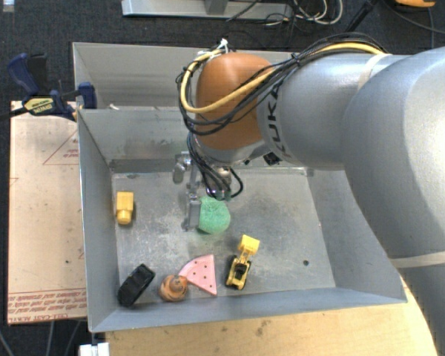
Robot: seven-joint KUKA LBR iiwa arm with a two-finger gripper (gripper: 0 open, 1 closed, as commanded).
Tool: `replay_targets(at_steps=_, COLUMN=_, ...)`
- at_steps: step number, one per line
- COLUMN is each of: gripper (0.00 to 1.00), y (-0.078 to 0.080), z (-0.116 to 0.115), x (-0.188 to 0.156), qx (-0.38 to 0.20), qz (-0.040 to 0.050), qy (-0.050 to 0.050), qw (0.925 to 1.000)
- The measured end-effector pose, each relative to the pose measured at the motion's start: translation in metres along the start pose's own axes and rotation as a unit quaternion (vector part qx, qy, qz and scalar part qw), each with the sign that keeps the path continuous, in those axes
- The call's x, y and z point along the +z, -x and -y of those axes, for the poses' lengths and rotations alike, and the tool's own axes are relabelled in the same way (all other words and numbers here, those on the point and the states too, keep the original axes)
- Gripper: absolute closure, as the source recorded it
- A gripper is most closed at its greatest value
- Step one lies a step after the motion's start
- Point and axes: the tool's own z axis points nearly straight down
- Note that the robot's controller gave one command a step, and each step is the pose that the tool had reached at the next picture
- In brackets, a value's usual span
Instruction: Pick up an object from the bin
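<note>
A grey metal bin [96, 221] stood among pale wooden boards, with the pale metal foot of a stand [200, 4] and some loose wires [319, 2] lying on the dark carpet beyond its far wall. The bin's walls sloped down to a flat bottom that was scuffed and streaked with whitish marks, mostly near the middle.

A green, rounded lump [215, 218] (soft-looking, perhaps foam) lay close to the middle of the bin floor. It sat apart from the other things, and the hand [193, 210] was down right beside it. The hand reached the floor just left of the lump, at or very near its left side. Whether the two touched could not be made out. Nor could it be told whether the hand was open or closed, since the wrist above hid much of it.

The robot arm [356, 117] came in from the right, broad and silver-grey. It ended in a rounded orange cover [226, 99] looped with yellow and black cables [189, 102], directly above the hand.

The other things lay well apart from the hand:
- A small yellow block [124, 207] sat alone near the left wall.
- Along the near wall, from left to right, ran a black oblong piece [136, 285], a brown shell-like thing [173, 288] and a pink wedge [200, 274] with dark dots. The brown thing and the wedge were touching.
- Just right of the wedge stood a yellow toy digger [241, 262], below and a little to the right of the green lump.
</note>
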Motion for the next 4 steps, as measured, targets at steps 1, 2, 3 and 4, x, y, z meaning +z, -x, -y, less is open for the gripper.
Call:
replay_targets(at_steps=1, gripper=0.0, y=0.002, z=0.001, x=-0.005, qx=0.001, qz=0.0032, qy=0.0, qw=1.0)
replay_targets(at_steps=2, gripper=0.0, y=0.001, z=0.001, x=-0.005, qx=0.001, qz=0.0033, qy=0.0, qw=1.0)
replay_targets(at_steps=3, gripper=0.0, y=-0.023, z=0.009, x=0.041, qx=-0.026, qz=0.0051, qy=-0.002, qw=0.9996)
replay_targets(at_steps=4, gripper=0.0, y=-0.013, z=0.016, x=0.037, qx=-0.033, qz=0.0, qy=0.003, qw=0.9995)
